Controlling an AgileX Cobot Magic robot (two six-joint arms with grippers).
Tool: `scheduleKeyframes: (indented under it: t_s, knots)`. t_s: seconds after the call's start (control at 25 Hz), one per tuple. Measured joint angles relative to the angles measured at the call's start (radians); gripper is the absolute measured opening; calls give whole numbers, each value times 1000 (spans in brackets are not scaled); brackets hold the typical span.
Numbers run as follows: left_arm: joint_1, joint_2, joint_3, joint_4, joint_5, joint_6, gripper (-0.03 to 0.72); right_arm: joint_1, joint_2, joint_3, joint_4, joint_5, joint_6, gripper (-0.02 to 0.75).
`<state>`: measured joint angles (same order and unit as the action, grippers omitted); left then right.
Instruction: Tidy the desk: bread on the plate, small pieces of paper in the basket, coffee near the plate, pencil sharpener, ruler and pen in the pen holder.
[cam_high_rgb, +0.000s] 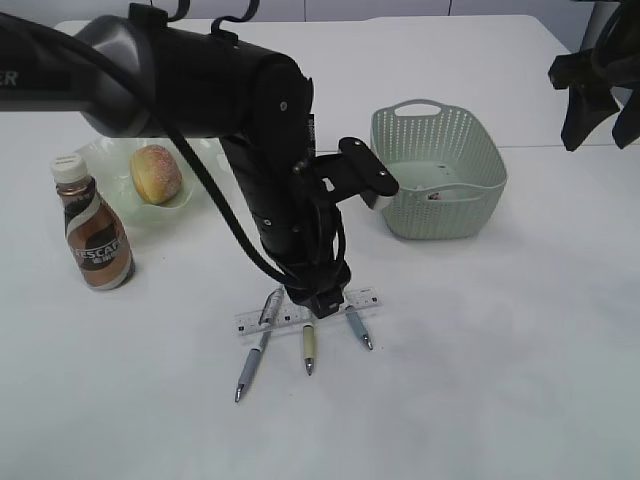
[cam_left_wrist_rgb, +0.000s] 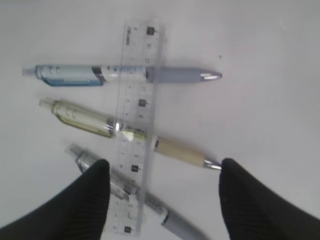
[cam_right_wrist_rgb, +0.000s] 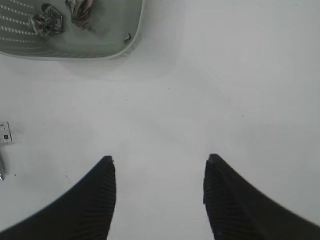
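While the left gripper (cam_left_wrist_rgb: 162, 172) hovers low over the desk (cam_high_rgb: 480, 380) with its jaws spread wide and nothing between them, the clear ruler (cam_left_wrist_rgb: 136, 125) lies just ahead of it, crossing over 3 pens (cam_left_wrist_rgb: 120, 75) that rest side by side. Its left fingertip (cam_left_wrist_rgb: 97, 172) sits over the nearest pen, beside the ruler's near end. The right gripper (cam_right_wrist_rgb: 157, 172) hangs open and empty over bare desk, with the basket (cam_right_wrist_rgb: 132, 42) holding crumpled paper pieces (cam_right_wrist_rgb: 47, 20) ahead to its left.
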<state>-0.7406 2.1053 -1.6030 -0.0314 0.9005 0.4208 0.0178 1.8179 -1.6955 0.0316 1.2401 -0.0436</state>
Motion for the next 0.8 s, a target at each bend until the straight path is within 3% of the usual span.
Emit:
scheduleKeyframes:
  t_s: [0.8]
  knots:
    - [0,105,-31,44,-139,24,512,0,0,0,0,0,0,417]
